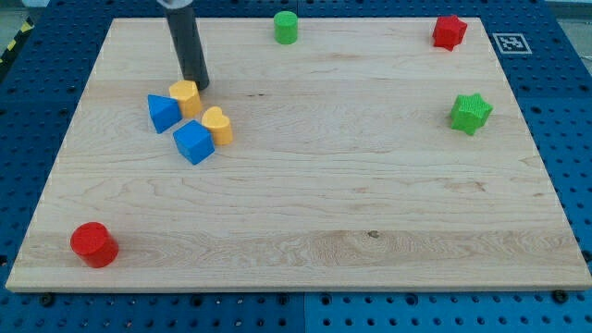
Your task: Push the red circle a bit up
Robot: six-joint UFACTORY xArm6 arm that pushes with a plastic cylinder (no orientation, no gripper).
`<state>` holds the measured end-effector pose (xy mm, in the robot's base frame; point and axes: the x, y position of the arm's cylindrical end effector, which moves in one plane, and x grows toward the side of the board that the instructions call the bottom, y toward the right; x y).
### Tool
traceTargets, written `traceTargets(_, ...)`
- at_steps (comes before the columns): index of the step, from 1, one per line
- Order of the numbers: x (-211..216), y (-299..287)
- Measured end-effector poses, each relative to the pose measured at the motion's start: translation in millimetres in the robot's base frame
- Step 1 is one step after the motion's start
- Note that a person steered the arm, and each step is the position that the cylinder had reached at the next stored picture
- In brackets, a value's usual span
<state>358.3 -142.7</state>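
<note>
Worktop (370,203): a pale wooden board, lying on a blue pegboard surface (573,139).
Landmark: the red circle (93,244), a short red cylinder standing near the worktop's bottom-left corner in the view.
Tool: a straight dark rod with nothing that opens or shuts, so it has hold of nothing; it comes down from the view's top edge.
My tip (197,85): well above the red circle and a little to its right, far apart from it; it sits just above and right of the upper yellow block, very close, though actual contact cannot be told.
Upper yellow block (185,96): well above the red circle, slightly right; its exact shape is hard to tell.
Blue triangle (163,112): directly left of that yellow block, touching it.
Blue cube (193,141): above and right of the red circle, the nearest of the cluster to it.
Lower yellow block (217,125): rounded, pressed against the blue cube's upper right.
Green cylinder (286,27): far up and right of the red circle, by the top edge.
Red star-like block (450,31): in the top-right corner, opposite the red circle.
Green star (471,113): far right of the red circle, on the upper half.
Black-and-white marker (511,42): beyond the top-right corner.
</note>
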Motion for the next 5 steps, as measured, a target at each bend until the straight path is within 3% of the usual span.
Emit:
traceTargets(1, 19, 0)
traceTargets(3, 16, 21)
traceTargets(4, 14, 110)
traceTargets(5, 38, 211)
